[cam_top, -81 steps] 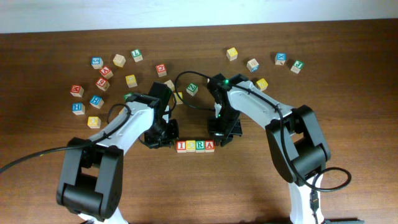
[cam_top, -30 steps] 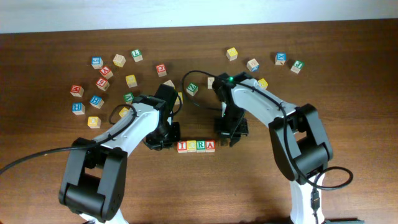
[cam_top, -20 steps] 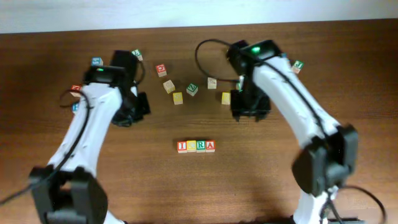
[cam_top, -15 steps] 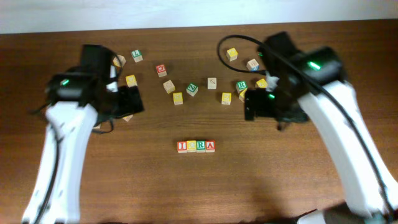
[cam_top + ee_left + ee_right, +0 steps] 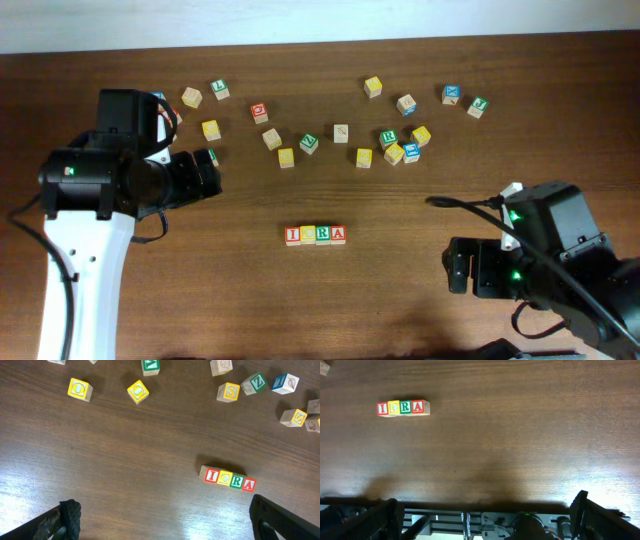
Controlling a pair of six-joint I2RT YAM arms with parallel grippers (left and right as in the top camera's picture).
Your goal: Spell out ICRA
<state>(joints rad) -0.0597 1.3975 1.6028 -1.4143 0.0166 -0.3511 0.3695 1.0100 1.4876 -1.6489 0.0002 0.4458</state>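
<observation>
Both arms have drawn back from the row: the left gripper (image 5: pixel 203 172) and the right gripper (image 5: pixel 462 272) now hang spread wide with nothing in them, where a second ago they were closed at either end of the line. The I block (image 5: pixel 292 235), C block (image 5: pixel 307 235), R block (image 5: pixel 322 235) and A block (image 5: pixel 338 235) sit touching, in order, on the table (image 5: pixel 400 310), between the two grippers and well apart from both. With the word readable and both tools released, the spelling looks finished, and the spare blocks (image 5: pixel 340 132) beyond need no further handling.

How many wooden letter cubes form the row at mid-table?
4: small wooden cubes touching in a line, left to right red I, yellow C, green R, red A. None hidden.
</observation>
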